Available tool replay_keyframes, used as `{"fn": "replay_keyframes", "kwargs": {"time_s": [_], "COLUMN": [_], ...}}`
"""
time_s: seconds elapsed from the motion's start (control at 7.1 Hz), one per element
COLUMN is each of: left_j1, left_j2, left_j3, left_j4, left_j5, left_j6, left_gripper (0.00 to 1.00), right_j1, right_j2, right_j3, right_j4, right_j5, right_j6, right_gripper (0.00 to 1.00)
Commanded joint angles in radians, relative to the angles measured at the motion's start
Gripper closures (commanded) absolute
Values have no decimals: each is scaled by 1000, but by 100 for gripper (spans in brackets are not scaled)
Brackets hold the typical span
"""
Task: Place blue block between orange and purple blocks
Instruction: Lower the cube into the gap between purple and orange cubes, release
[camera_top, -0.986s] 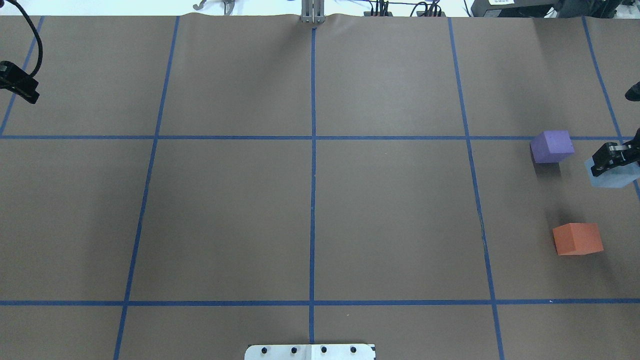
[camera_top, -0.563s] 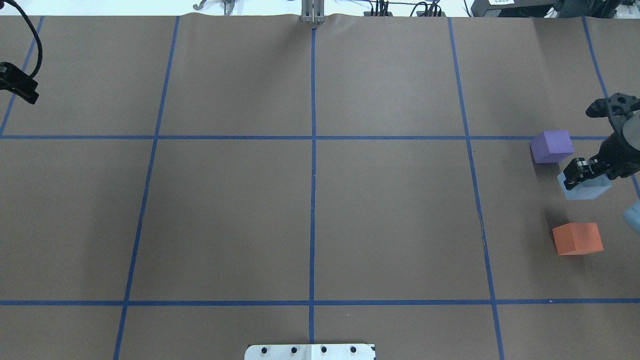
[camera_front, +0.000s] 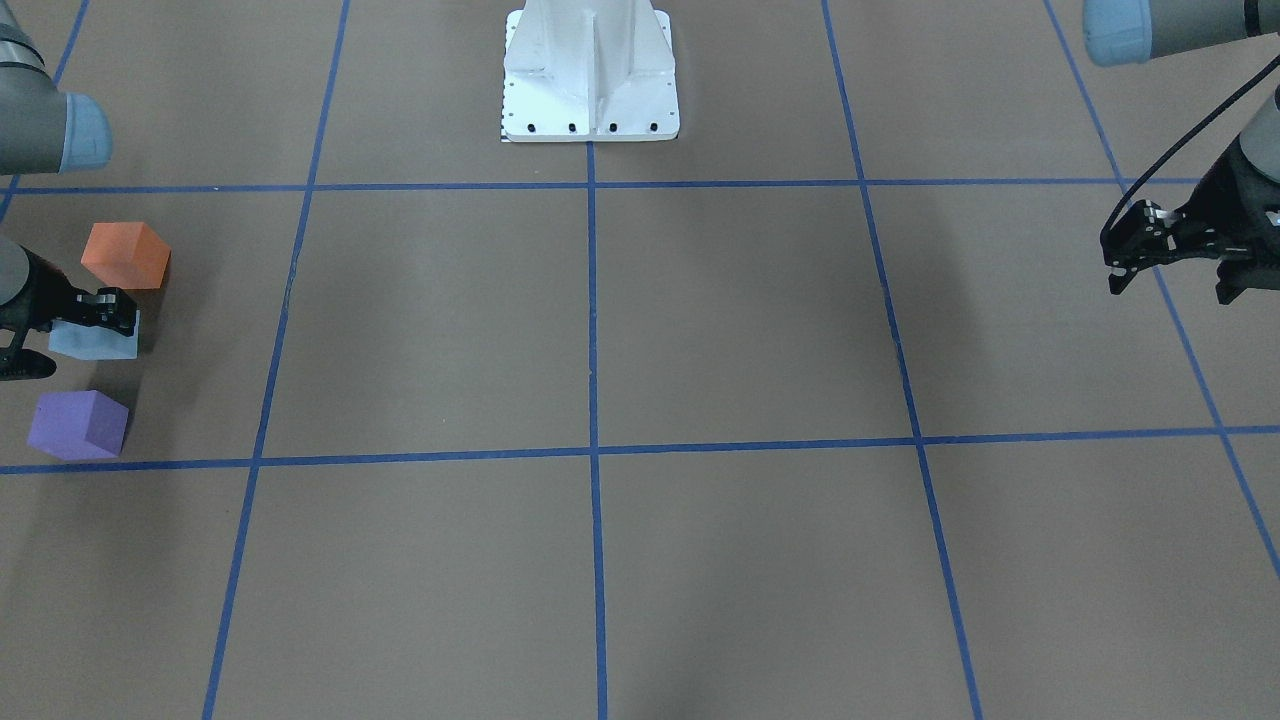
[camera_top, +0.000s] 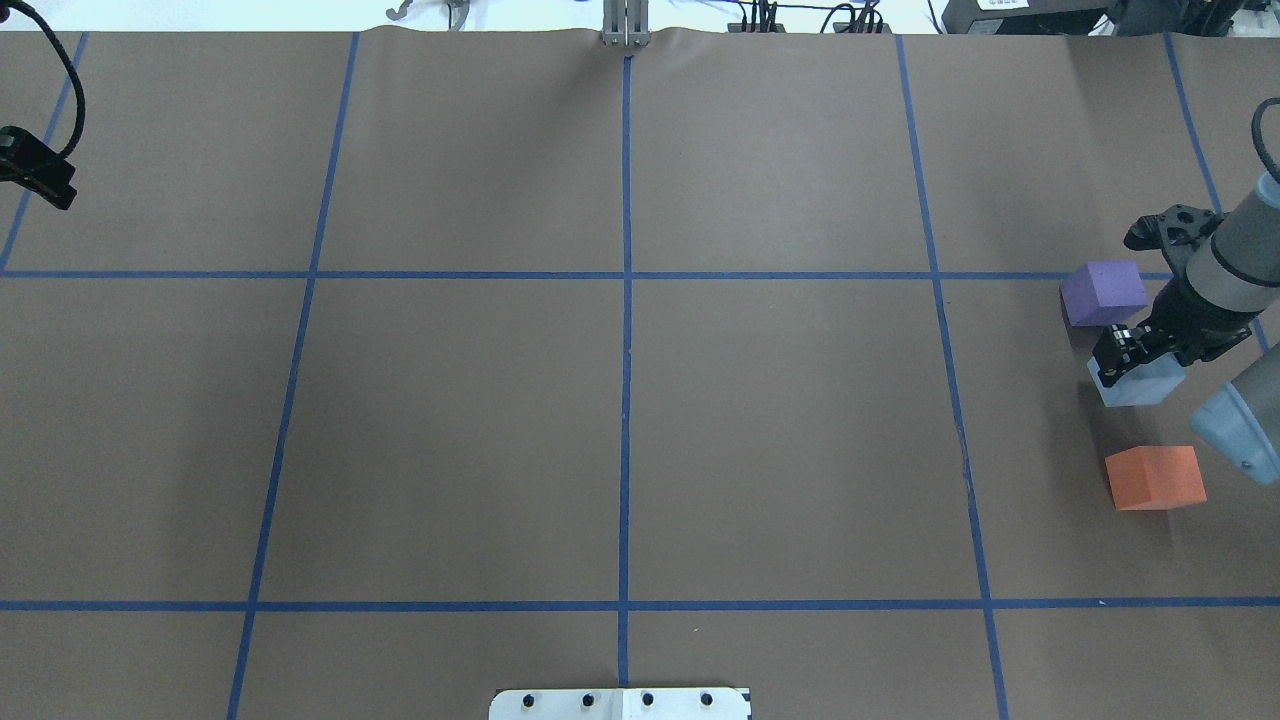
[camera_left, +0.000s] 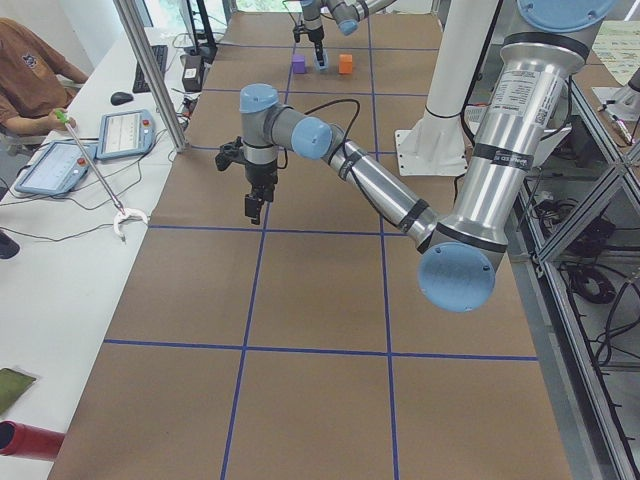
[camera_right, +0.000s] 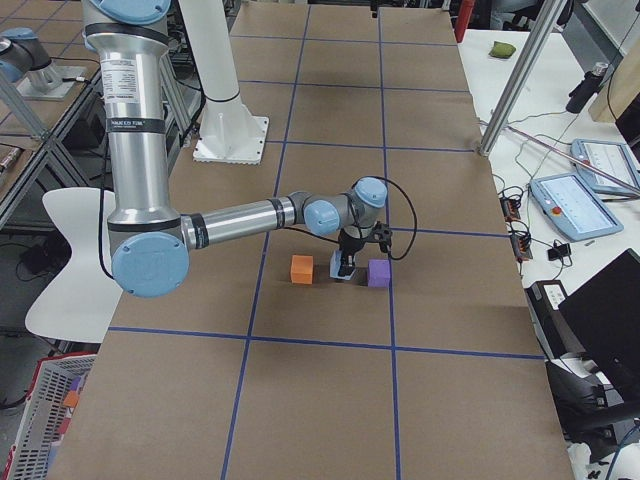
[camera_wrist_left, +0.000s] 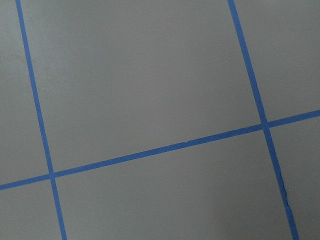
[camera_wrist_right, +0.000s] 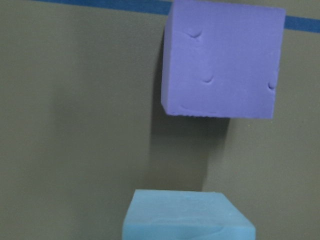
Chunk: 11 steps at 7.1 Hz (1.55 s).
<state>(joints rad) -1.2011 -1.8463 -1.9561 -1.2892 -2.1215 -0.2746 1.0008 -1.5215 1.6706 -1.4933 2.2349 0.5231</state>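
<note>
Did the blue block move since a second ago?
Yes. In the overhead view, the blue block, held by the right gripper, moved leftward and nearer, from right of the purple block into the gap before the orange block.

Robot lab: tape-gridded table (camera_top: 450, 430), teach pendants (camera_left: 124, 133)

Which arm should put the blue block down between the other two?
The right arm: its jaws are shut on the blue block, between the purple block and orange block. The left arm is far across the table.
</note>
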Motion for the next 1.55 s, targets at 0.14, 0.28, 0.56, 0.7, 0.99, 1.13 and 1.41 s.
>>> {"fn": "replay_keyframes", "kwargs": {"time_s": [0.14, 0.28, 0.56, 0.7, 0.99, 1.13, 1.41], "left_j1": [0, 0, 0, 0, 0, -2, -5], "left_j2": [1, 2, 4, 4, 7, 7, 7], "left_j3": [0, 0, 5, 5, 5, 5, 9], "left_j4": [1, 1, 1, 1, 1, 1, 2], "left_j5": [0, 0, 0, 0, 0, 0, 2], "left_j6": [0, 0, 2, 2, 3, 6, 8], "left_gripper": [0, 0, 0, 0, 0, 0, 0], "right_j1": [-2, -4, -4, -1, 69, 140, 316], "right_j2": [7, 11, 11, 9, -32, -81, -136], "right_j3": [-31, -29, -17, 15, 159, 243, 241], "right_j4": [-1, 1, 2, 2, -2, -2, -15], "right_j5": [9, 9, 9, 6, -9, -32, -17], "right_j6": [11, 14, 18, 17, 6, -35, -343], "right_gripper": [80, 12, 1, 0, 0, 0, 0]}}
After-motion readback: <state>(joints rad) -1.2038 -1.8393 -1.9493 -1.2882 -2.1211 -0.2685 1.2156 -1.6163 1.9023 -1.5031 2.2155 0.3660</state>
